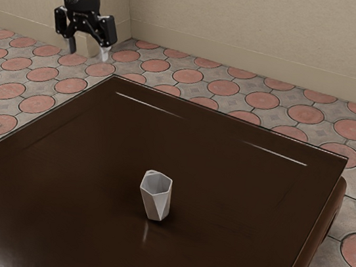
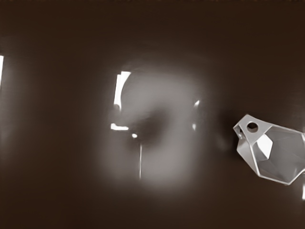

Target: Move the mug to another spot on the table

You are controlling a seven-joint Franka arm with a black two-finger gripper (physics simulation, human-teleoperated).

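The pincer (image 1: pixel 88 52) hangs open and empty, well above the bench (image 1: pixel 238 175), likely poised to descend on the upright faceted mug (image 1: pixel 155 195).

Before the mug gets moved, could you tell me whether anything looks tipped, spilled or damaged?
Nothing stands out. The mug stands upright and whole on the table, with no spill around it. The gripper hangs open, well away from the mug.

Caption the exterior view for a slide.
Black tool hangs open, clear of the faceted white mug upright on the dark brown table.
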